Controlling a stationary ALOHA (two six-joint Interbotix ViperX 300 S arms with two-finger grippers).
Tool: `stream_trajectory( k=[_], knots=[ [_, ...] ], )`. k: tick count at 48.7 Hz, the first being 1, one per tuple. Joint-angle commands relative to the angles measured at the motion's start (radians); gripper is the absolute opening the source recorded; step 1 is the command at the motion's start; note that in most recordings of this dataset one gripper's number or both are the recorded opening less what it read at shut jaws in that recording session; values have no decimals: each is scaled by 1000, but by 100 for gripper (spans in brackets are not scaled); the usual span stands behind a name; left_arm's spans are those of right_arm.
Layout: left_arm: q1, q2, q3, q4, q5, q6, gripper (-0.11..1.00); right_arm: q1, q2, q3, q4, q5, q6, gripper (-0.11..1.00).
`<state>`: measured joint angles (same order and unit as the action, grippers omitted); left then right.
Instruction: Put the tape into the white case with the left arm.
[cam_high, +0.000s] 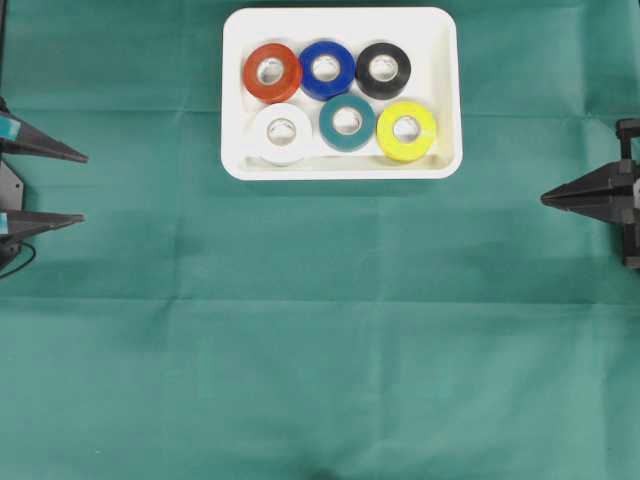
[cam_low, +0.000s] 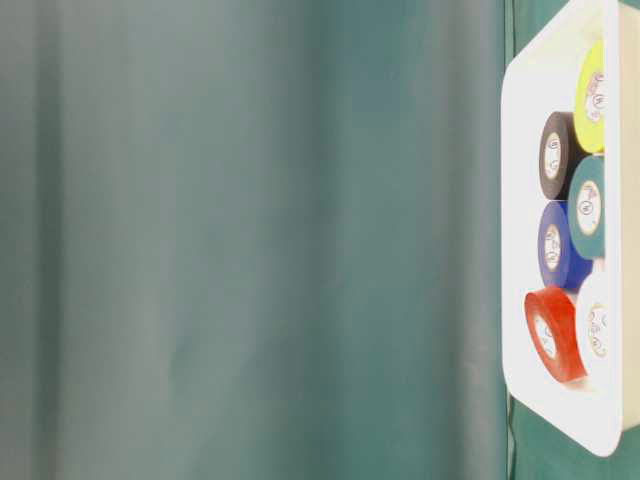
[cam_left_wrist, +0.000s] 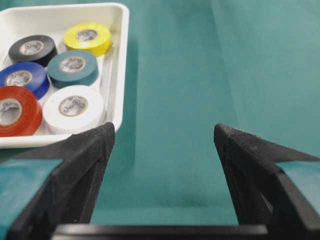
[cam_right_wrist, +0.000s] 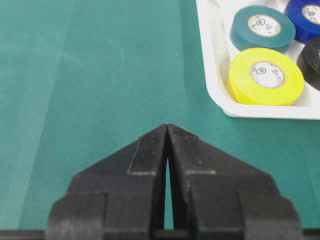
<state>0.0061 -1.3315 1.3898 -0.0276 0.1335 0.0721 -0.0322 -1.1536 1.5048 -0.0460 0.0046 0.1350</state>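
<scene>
Six rolls of tape lie flat inside the white case (cam_high: 341, 25), which rests on my green-draped surface (cam_high: 320, 330). Taking the case as the landmark: along its far side sit the red roll (cam_high: 272, 72), the blue roll (cam_high: 327, 69) and the black roll (cam_high: 383, 70); along its near side, the white roll (cam_high: 282, 133), the teal roll (cam_high: 347, 122) and the yellow roll (cam_high: 406, 131). The rolls crowd together in two rows of three, each with its core facing up.

My left hand (cam_high: 83, 187) waits well to the left of the case, its teal-banded fingers (cam_left_wrist: 80, 165) spread wide apart with nothing between them; from its wrist view, the case's nearest corner lies just beyond the left fingertip. My right hand (cam_high: 545, 198) sits well to the right of the case, its plain black fingers (cam_right_wrist: 145, 165) pressed together to a point over bare cloth, empty.
</scene>
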Motion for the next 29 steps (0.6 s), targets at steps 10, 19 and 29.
stream_trajectory(
  k=[10, 19, 29],
  knots=[
    [0, 8, 2, 2, -11, -3, 82, 0, 6, -12, -2, -11, 2, -9],
    [-2, 8, 2, 2, -11, -5, 82, -2, 6, -12, -2, -11, 2, -9],
    [0, 8, 2, 2, -11, -5, 82, 0, 6, -12, -2, -11, 2, -9]
  ],
)
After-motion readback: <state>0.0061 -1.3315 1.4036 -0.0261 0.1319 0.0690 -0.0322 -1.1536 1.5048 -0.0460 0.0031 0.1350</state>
